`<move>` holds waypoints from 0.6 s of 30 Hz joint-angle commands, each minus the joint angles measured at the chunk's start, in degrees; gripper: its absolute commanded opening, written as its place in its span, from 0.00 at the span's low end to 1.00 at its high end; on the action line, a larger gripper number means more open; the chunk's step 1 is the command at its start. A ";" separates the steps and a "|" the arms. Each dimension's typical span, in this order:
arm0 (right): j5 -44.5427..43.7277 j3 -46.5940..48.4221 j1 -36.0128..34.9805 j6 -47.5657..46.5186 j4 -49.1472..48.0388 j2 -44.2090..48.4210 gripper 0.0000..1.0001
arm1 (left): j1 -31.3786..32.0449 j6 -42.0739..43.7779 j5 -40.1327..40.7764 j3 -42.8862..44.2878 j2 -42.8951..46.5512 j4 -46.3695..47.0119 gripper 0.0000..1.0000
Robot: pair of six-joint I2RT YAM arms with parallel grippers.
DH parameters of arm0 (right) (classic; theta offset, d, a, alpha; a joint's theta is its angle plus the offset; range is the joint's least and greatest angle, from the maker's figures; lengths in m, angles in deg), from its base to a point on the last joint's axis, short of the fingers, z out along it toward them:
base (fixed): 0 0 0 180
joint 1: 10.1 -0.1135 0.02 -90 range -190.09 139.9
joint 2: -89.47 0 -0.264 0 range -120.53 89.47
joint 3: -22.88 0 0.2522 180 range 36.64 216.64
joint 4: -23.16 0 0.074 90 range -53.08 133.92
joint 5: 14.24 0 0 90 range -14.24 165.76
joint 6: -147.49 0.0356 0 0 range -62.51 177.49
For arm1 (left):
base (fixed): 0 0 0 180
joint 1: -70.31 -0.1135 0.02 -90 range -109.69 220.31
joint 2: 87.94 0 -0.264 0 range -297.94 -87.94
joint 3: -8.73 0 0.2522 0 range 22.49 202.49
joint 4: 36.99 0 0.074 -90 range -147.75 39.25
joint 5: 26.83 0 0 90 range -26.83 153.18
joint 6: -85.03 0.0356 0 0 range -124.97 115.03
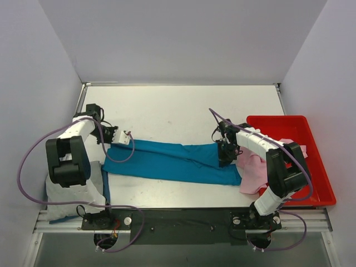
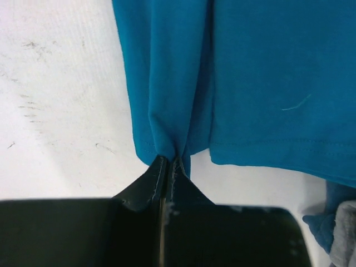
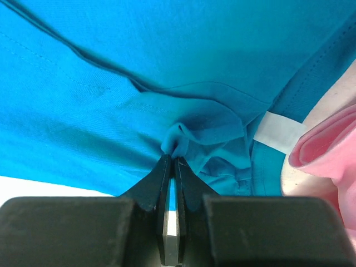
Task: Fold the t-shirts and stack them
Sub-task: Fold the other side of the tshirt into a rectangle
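The teal-blue t-shirt [image 1: 172, 160] lies stretched in a long band across the table between both arms. My left gripper [image 1: 115, 140] is shut on its left end, the hem [image 2: 167, 146] pinched between the fingertips. At the right end my right gripper [image 1: 224, 156] is shut on a bunched fold of the same shirt [image 3: 183, 139]. A pale pink t-shirt [image 1: 255, 171] hangs crumpled over the tray's near-left corner, and it also shows at the right edge of the right wrist view [image 3: 325, 146]. A light grey t-shirt [image 1: 72, 193] lies under the left arm at the near-left corner.
A red plastic tray [image 1: 311, 129] stands at the right side of the table [image 1: 178, 111]. White walls close in the back and both sides. Both arm bases sit on the rail at the near edge.
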 commanded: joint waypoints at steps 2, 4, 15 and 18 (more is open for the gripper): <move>-1.06 -1.04 -0.19 -0.17 1.27 0.38 0.00 | -0.57 8.78 2.45 -1.86 3.85 -6.43 0.11; -0.53 -0.78 -0.36 0.01 0.66 -0.06 0.00 | -0.49 9.23 2.46 -1.25 4.29 -8.36 0.49; 0.00 -0.69 -0.45 -1.49 -0.22 0.55 0.00 | 5.20 -2.78 -3.93 11.31 4.47 -23.67 0.45; -0.35 -0.86 -0.45 -1.66 -0.40 1.08 0.00 | 11.54 -22.16 -7.21 11.76 2.80 -16.59 0.09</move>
